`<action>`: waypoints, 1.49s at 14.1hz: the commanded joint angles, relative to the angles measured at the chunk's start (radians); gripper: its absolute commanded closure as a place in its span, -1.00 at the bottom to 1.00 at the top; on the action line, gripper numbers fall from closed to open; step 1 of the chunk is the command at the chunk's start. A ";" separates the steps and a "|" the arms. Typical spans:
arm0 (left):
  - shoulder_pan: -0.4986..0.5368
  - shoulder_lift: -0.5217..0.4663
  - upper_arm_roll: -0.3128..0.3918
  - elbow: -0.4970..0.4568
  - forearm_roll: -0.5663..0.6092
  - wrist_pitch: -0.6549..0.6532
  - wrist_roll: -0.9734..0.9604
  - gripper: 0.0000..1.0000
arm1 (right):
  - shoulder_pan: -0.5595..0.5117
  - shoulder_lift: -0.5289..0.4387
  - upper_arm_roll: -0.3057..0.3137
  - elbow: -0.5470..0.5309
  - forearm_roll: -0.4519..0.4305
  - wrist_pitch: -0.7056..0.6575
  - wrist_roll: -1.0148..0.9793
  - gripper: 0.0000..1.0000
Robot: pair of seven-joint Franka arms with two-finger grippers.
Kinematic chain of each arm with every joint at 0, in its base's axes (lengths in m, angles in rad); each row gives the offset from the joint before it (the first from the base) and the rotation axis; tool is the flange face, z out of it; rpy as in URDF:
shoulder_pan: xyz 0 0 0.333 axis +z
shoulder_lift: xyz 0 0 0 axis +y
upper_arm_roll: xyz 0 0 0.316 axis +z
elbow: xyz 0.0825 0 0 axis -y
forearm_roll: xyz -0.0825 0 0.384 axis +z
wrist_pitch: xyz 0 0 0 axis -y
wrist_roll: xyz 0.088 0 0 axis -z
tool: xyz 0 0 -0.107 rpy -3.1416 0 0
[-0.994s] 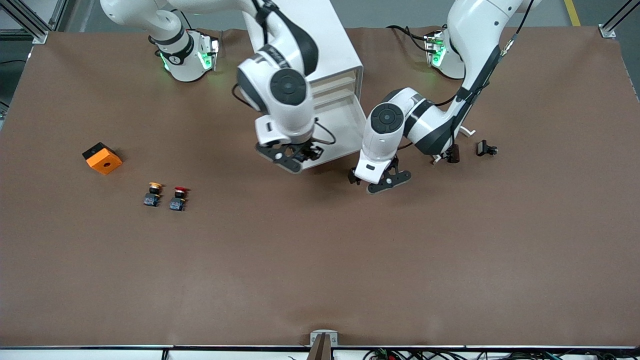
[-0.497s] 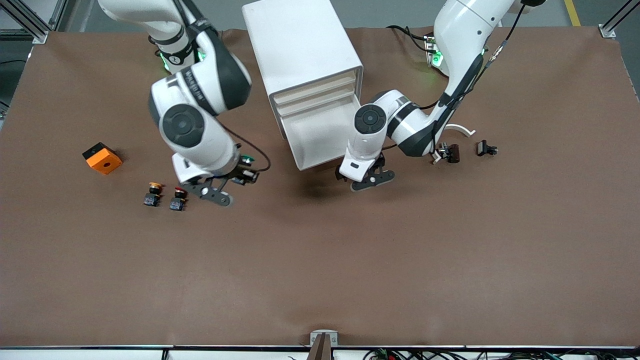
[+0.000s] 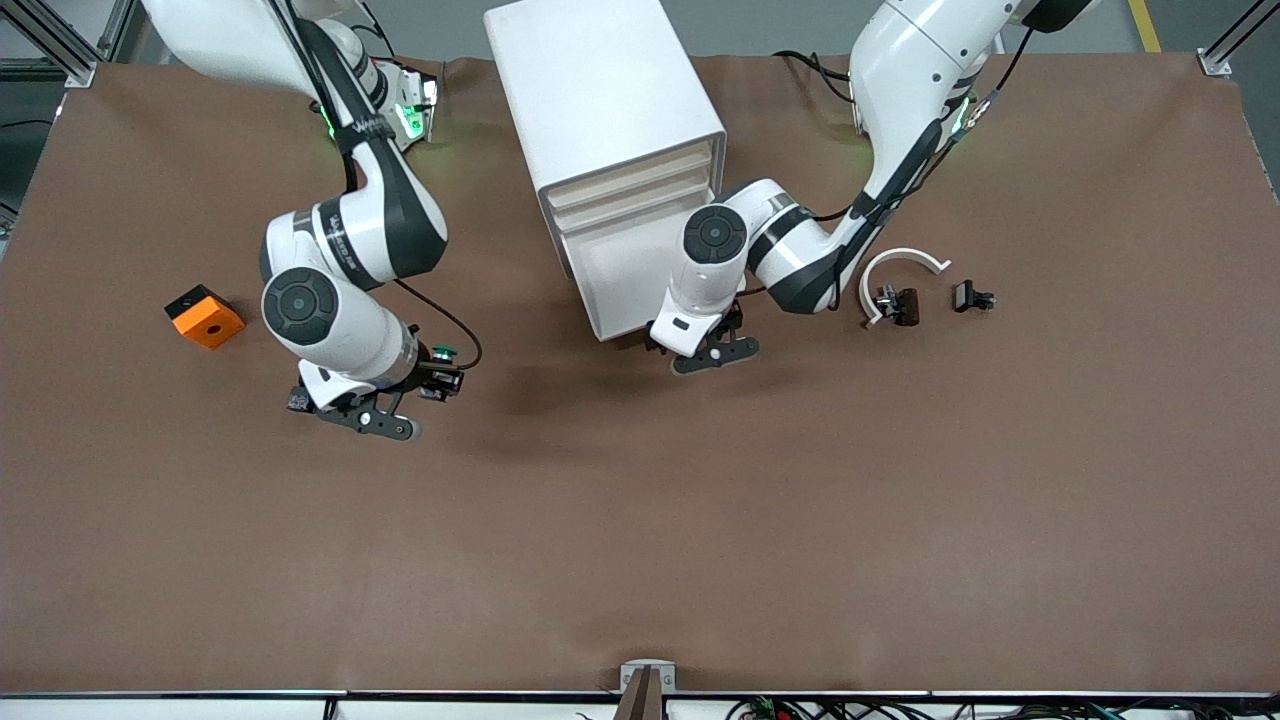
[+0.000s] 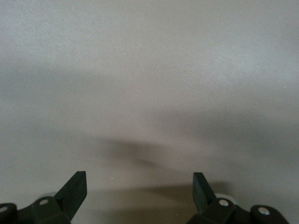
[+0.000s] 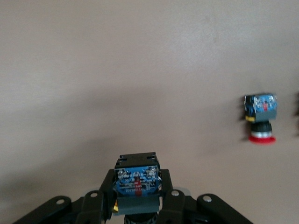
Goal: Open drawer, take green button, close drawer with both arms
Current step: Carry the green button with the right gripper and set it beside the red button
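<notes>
Right tool (image 5: pixel 138 198): clamped on the green-capped button (image 3: pixel 441 352), over the bench (image 3: pixel 640 520).
Left tool (image 4: pixel 140 191): fingers spread wide, holding nothing.
Button: dark blue-black block body.

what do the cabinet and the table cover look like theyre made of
Cabinet: probably plastic, white with a smooth satin face and rounded, moulded-looking edges. Table cover: a matte brown sheet, maybe leatherette or rubbery mat; it shows fine grain and shallow ripples near its edge.
</notes>
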 commanded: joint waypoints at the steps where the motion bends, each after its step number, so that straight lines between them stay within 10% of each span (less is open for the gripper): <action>1: 0.012 0.019 -0.027 0.012 0.003 -0.004 -0.015 -1.00 | -0.053 -0.053 0.015 -0.166 0.010 0.156 -0.105 1.00; 21: 0.002 0.067 -0.143 0.029 -0.248 -0.178 -0.104 -1.00 | -0.121 0.083 0.014 -0.215 0.005 0.368 -0.231 1.00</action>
